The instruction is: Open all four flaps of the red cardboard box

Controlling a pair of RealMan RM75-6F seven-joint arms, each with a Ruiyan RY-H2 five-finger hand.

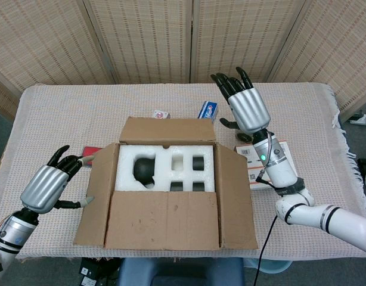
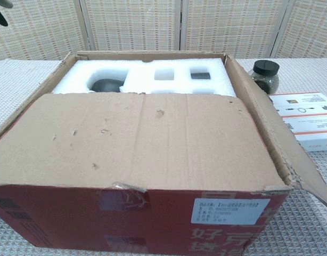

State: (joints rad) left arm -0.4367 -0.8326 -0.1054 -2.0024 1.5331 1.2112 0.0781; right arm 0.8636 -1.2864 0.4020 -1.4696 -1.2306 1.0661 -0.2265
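Right hand [image 1: 248, 107] empty, raised; red cardboard box [image 2: 153, 213] near flap closed.

Near flap [image 1: 164, 219] over the box's front half; open foam [image 1: 165, 168] behind; jar [image 2: 262, 76] just right.

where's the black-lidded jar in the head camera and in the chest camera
Head view: the jar is mostly hidden behind the right hand, right of the box's far corner.
Chest view: the jar stands at the right, behind the box's right flap.
Shared landmark: the flat white box, next to the jar in both.
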